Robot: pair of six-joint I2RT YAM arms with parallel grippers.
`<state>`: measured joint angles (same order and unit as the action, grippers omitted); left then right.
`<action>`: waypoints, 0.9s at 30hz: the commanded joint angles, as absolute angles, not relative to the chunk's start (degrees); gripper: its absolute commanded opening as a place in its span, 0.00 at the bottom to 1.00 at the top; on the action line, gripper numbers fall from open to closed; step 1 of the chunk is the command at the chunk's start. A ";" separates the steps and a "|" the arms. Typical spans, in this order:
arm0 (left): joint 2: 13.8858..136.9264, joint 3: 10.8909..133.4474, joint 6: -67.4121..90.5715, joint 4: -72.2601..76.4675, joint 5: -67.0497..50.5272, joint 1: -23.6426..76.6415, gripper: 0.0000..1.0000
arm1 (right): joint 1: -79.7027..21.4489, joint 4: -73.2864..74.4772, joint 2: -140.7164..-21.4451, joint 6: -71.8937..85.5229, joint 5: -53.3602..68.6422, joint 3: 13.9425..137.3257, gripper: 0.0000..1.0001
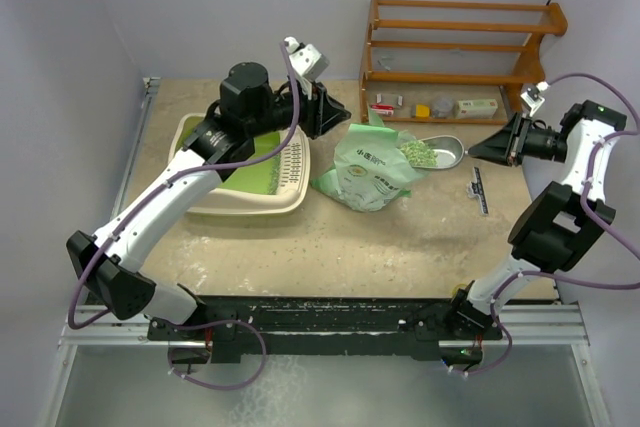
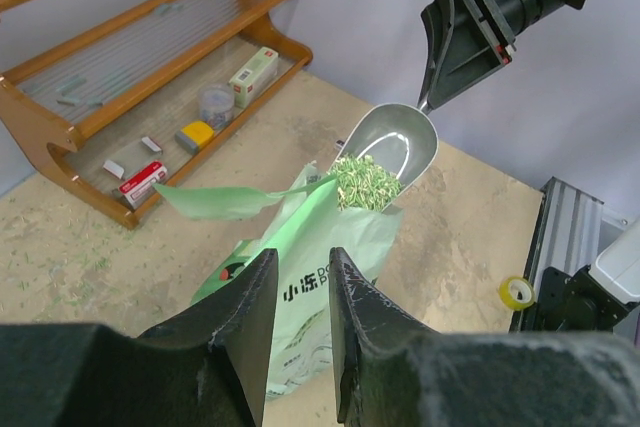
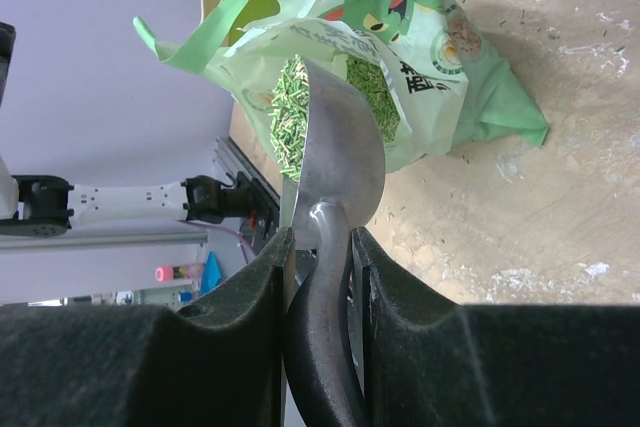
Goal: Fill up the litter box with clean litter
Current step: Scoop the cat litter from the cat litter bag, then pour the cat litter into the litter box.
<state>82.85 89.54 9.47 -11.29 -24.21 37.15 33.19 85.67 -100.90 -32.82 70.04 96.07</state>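
From my station I see the left arm (image 1: 170, 207) stretched from its base up across the litter box (image 1: 240, 209), its wrist ending just at 10 o'clock of the pale green bag (image 1: 375, 177). In the left wrist view the left jaws stand a narrow slit apart with the bag's printing showing through it, and I cannot tell whether they hold anything. The right arm (image 1: 545, 222) is folded at the table's (image 1: 400, 257) 3 o'clock edge, forearm pointing toward 9 o'clock. The right jaws are clamped tight on the handle of a metal scoop (image 1: 440, 154). The scoop's bowl sits at the bag's open mouth, roughly level, carrying a heap of the litter (image 1: 418, 152). More green pellets show inside the bag's opening in the right wrist view. The litter box lies at 9 o'clock of the bag, flat on the table, slotted rim section facing the bag. Its lime-green inside is mostly hidden by the left arm, so I cannot tell what is in it. A wooden rack (image 1: 460, 47) stands at 12 o'clock of the bag, small packets on its bottom shelf.
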 commanded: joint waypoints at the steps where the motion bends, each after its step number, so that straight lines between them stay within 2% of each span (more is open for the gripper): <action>1: 80.50 88.46 10.52 -8.37 -23.99 36.84 0.24 | 33.81 85.76 -100.60 -31.03 76.05 96.09 0.00; 13: 79.43 88.75 11.33 -8.35 -23.38 36.90 0.24 | 36.43 90.50 -104.45 -36.17 81.22 97.18 0.00; 27: 78.84 90.30 11.51 -8.29 -21.34 36.91 0.24 | 37.28 90.57 -102.63 -34.57 84.55 95.66 0.00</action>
